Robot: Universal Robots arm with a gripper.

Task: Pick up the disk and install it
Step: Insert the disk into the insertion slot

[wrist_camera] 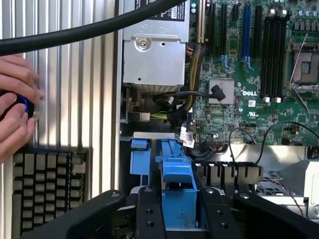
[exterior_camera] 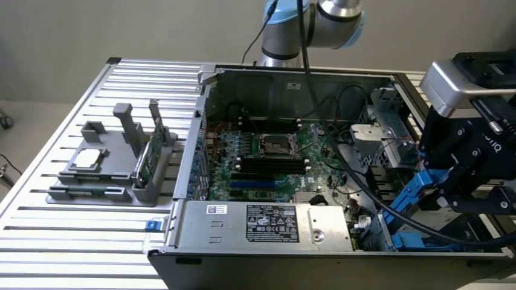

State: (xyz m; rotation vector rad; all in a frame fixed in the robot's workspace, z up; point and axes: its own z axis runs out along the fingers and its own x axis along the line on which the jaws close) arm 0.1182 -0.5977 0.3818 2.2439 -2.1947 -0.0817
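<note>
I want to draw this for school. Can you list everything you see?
table: one, silver slats, under everything
computer case: one, grey, open, on the table
circuit board: one, green, inside the case
power supply: one, silver, inside the case
holder: one, grey, exterior view's left
chip: one, silver, on the holder
card: one, green, upright in the holder
cable: one, black, across the case
disk: one, blue frame, in the claw
person's hand: at least one, over the table
claw: one, black, gripping the disk
</note>
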